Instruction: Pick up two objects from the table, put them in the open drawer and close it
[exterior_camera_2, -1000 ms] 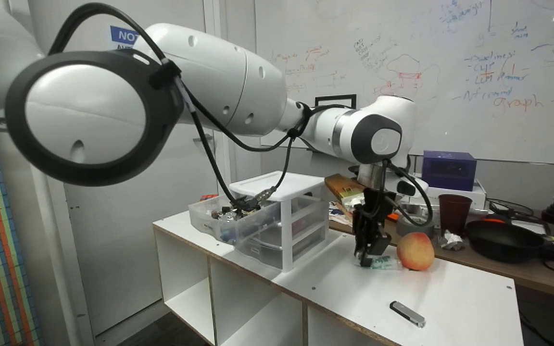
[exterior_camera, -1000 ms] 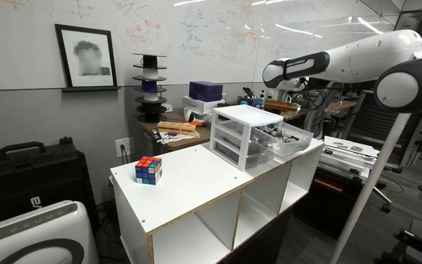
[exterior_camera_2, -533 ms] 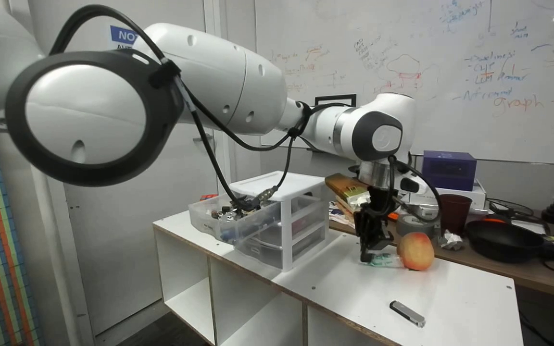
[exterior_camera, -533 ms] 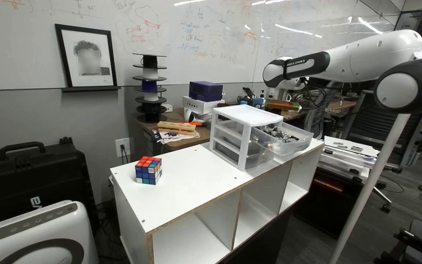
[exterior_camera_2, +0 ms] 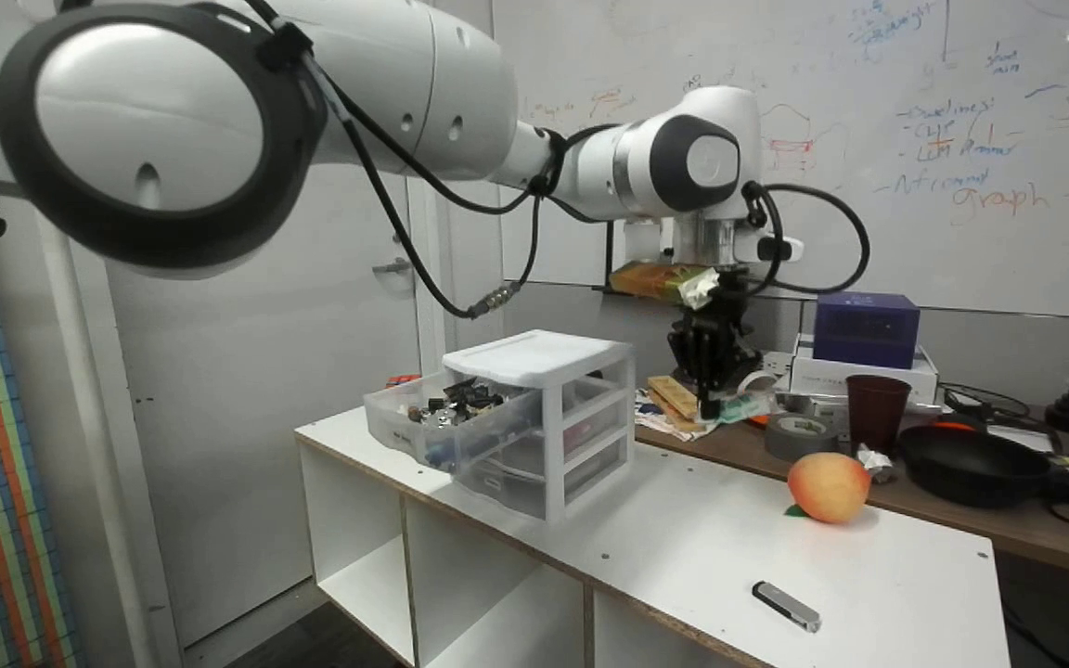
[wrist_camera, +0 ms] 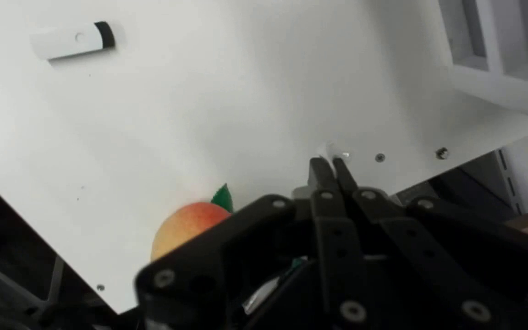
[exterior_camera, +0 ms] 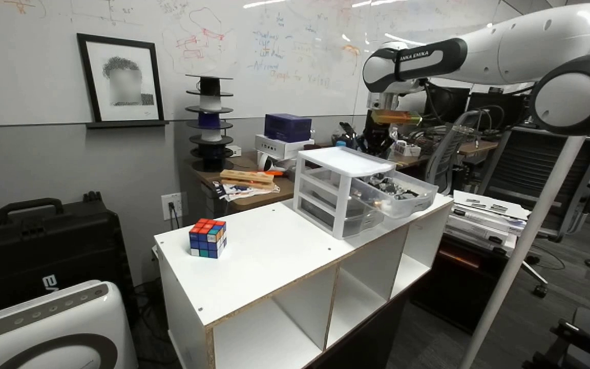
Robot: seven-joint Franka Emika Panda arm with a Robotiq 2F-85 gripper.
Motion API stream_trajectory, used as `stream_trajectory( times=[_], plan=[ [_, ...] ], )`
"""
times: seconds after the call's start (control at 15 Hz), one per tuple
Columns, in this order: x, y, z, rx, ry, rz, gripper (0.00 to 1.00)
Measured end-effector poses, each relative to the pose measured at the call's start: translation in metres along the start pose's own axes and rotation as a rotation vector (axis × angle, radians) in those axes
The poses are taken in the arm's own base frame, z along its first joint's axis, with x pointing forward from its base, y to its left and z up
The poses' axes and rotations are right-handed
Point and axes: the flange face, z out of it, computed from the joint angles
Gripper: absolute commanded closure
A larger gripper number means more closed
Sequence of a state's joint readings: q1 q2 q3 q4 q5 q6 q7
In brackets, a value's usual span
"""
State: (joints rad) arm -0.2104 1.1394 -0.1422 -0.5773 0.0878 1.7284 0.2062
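White tabletop (exterior_camera_2: 674, 552) below the gripper (wrist_camera: 331, 161), open drawer (exterior_camera_2: 392, 434) to its side, arm (exterior_camera_2: 460, 102) outstretched, wrist (exterior_camera_2: 706, 162) angled down, fingers (wrist_camera: 320, 173) pinching a clear packet (exterior_camera_2: 746, 406)

In an exterior view, the drawer unit (exterior_camera_2: 534, 357) stands on the table (exterior_camera_2: 711, 547), its open drawer (exterior_camera_2: 395, 431) jutting left with small parts (exterior_camera_2: 458, 404) in it. Right of the unit, near the far edge, lies the peach (exterior_camera_2: 829, 487) — the flash drive (exterior_camera_2: 787, 606) before it. I hold a packet (exterior_camera_2: 746, 408) in my gripper (exterior_camera_2: 710, 408) above the table, between unit and peach. A desk (exterior_camera_2: 1036, 531) runs behind. In an exterior view, a puzzle cube (exterior_camera: 208, 238) sits left of the unit.
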Motion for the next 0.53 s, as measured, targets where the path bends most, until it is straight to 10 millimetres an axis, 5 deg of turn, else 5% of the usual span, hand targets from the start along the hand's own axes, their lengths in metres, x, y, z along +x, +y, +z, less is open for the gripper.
stream_trajectory(
  times=[0.27,0.53],
  plan=[
    [-0.009,-0.016,-0.071,-0.019,0.052,-0.09,1.0],
    [-0.023,-0.023,-0.116,-0.026,0.056,-0.208,1.0]
  ],
)
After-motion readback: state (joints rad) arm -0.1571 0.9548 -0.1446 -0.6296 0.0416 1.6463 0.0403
